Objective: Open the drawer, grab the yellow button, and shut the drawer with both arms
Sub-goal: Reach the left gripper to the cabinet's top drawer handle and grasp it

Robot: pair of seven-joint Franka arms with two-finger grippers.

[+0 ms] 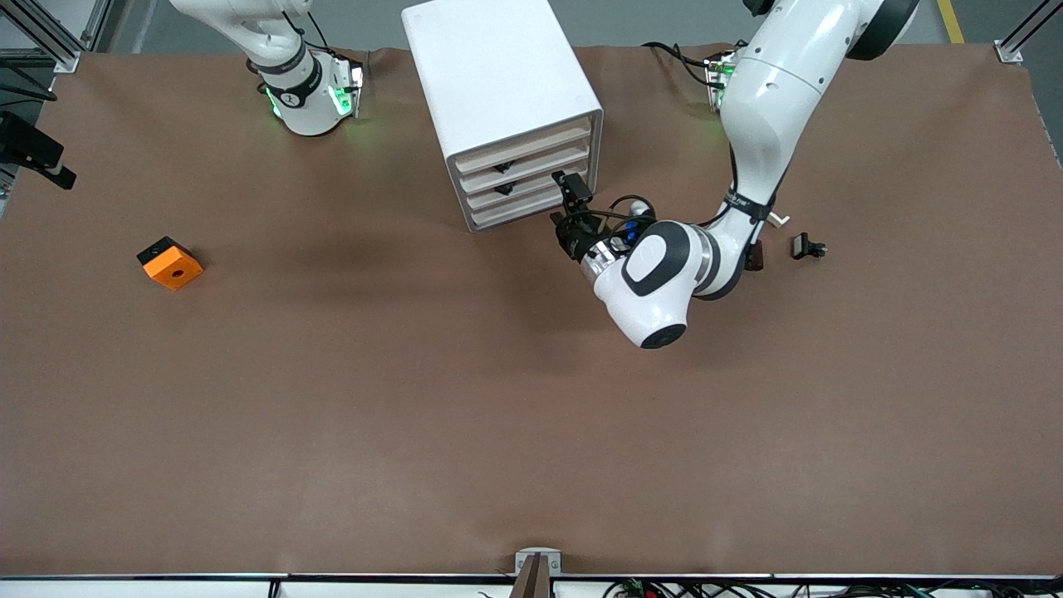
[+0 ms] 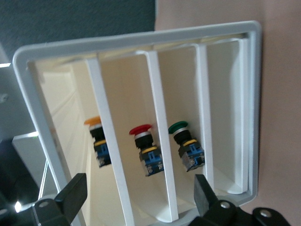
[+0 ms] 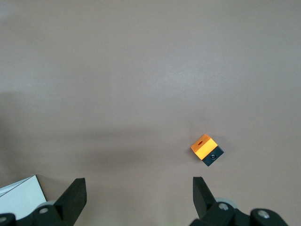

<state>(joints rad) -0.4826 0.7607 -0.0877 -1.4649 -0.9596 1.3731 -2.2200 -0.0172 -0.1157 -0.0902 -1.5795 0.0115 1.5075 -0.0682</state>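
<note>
your left gripper, fingers wide, faces the cabinet; the button looks light, rigid: pinch its black body. right gripper waits, wide.

The cabinet is standing on the bench. The button is sitting inside it, seemingly beside two others.

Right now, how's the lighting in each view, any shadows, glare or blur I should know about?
Front view: even light, soft shadows on the brown table near the white cabinet, green glow at both arm bases. Left wrist view: cabinet interior brightly lit, orange-capped button partly hidden by a divider; the open left gripper fingers are soft-edged. Right wrist view: flat light, faint shadow bands, the orange block sharp, and the right gripper open.
</note>
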